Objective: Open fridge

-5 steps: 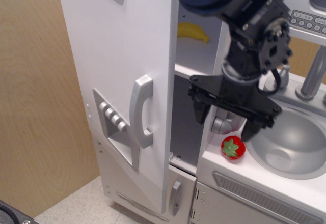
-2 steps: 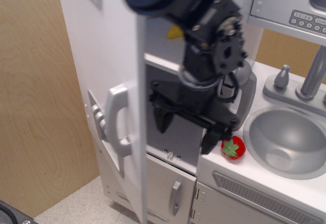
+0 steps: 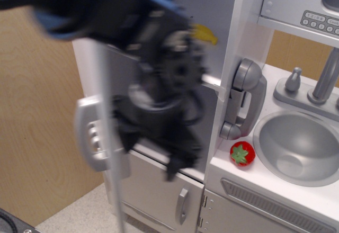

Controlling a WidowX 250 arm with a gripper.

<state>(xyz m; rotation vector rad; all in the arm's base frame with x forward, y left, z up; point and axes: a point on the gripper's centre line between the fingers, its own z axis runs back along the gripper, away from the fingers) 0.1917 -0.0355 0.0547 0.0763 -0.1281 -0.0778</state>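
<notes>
The tall white fridge stands at the left with its large door (image 3: 107, 153) swung wide out, seen almost edge-on. The door's silver handle (image 3: 86, 134) points left. Inside show a white shelf (image 3: 212, 80) and a yellow banana (image 3: 204, 33). My gripper (image 3: 151, 152) is motion-blurred, in front of the open compartment just right of the door edge. Its dark fingers (image 3: 176, 167) point down, spread apart, with nothing between them.
The smaller lower door with a short silver handle (image 3: 181, 205) is shut. A grey toy phone (image 3: 244, 98) hangs on the fridge's right side. A red strawberry (image 3: 242, 153) lies on the counter by the sink (image 3: 299, 148). The microwave keypad (image 3: 318, 20) is at the upper right.
The fridge door has swung further left and open, from about half open to edge-on. My arm has swept left with it, across the compartment.
</notes>
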